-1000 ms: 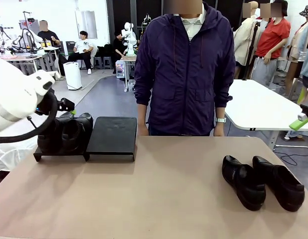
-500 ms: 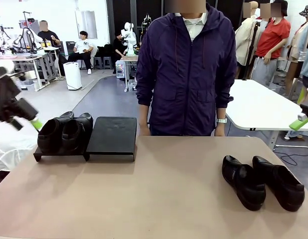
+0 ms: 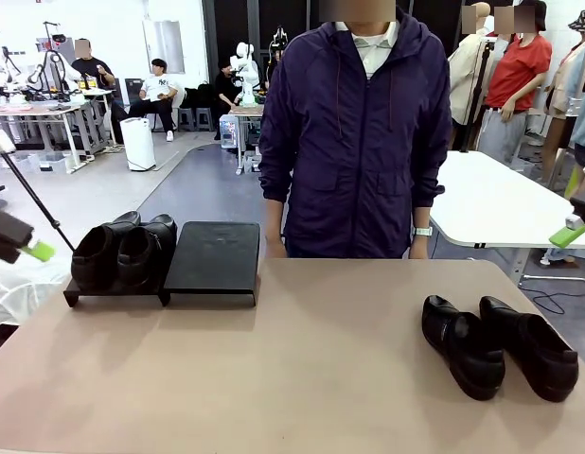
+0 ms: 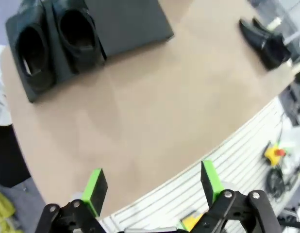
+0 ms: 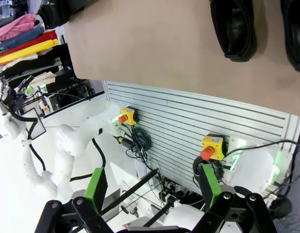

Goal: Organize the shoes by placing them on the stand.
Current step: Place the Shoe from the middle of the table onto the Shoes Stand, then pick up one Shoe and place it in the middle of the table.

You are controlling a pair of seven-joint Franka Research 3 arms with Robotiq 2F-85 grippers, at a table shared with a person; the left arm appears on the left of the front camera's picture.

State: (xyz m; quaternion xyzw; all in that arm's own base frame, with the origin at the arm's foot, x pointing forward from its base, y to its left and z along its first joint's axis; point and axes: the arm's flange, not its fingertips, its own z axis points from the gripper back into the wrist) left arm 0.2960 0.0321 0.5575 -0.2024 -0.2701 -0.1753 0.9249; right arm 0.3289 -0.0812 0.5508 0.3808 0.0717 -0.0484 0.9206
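Two shoes (image 3: 122,253) sit side by side on the left half of the stand (image 3: 212,257); its right half is bare. The other two shoes (image 3: 463,345) lie on the table (image 3: 302,388), well right of the stand. The left gripper (image 4: 152,182) hangs left of the stand and the right gripper (image 5: 152,187) far to its right, both wide and empty. Glossy leather could slip from a pinch, and a low carry-in might knock the seated pair or shove the stand.

Black jointed fingers (image 4: 223,211) with bright green pads (image 4: 209,178) and silvery screw heads (image 4: 227,194)
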